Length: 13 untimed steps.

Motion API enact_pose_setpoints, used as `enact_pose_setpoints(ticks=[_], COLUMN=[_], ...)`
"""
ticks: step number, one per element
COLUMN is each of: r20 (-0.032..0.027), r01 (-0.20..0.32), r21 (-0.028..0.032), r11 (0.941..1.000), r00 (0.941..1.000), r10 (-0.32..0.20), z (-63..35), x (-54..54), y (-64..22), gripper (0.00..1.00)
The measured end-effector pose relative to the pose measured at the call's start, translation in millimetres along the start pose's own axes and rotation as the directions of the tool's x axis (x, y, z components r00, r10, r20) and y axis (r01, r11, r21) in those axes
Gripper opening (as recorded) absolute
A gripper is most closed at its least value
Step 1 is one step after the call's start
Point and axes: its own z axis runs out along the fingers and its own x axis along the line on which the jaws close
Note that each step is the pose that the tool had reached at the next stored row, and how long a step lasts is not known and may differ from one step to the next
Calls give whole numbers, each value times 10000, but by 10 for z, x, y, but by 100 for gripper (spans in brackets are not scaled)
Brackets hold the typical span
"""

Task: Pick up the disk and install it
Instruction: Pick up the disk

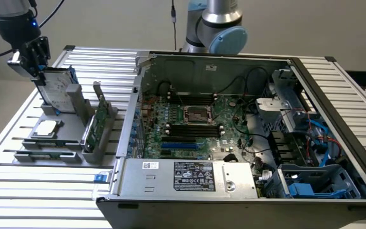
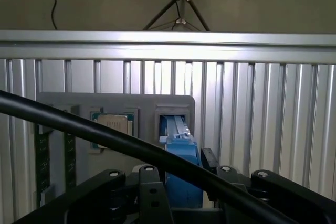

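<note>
Surface: slatted aluminium surface [image 1: 17,186], pale wall behind; the arm's base stands at the far edge.
Layout: open computer case [image 1: 221,56] in the middle, board and wiring exposed. A grey holder [image 1: 65,119] sits beside it on the exterior view's left.
Holder contents: the disk [image 1: 57,86] stands upright on edge in the far slot. A small square chip [image 1: 46,128] lies flat in front of it. A green circuit card [image 1: 96,125] stands upright on the side toward the case.
Gripper: the gripper [image 1: 40,71] is down at the disk's top edge, well away from the case.
Fingers: the fingers [image 2: 210,161] are spread, one on either side of the blue carrier, which sits between them in the wrist view. No firm clamp is evident.
Task state: the disk is seated in its slot, not lifted, and nothing is installed yet.
Risk, grip: the hold is only on a thin top edge. An off-centre or shallow bite could let the disk tilt or slip.
Risk, slot: a pull that is not straight along the slot could bind the carrier and drag the holder, jolting the chip and card.
Risk, cable: a black cable [image 2: 105,137] crosses the wrist close to the fingers and could snag on the carrier.
Risk, case: loose wiring inside could catch the carrier's corners.
</note>
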Motion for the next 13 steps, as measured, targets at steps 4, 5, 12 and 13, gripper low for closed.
enact_pose_setpoints(ticks=[4, 5, 12, 13], r20=[-55, -64, -116, -121], r01=[-1, -1, -3, -4], r21=[0, -1, 1, 1], r11=[10000, 10000, 10000, 10000], r00=[10000, 10000, 9999, 9999], r10=[1, 1, 3, 4], z=[2, 3, 6, 6], x=[0, 0, 0, 0], y=[1, 2, 2, 2], gripper=[39, 33, 33, 33])
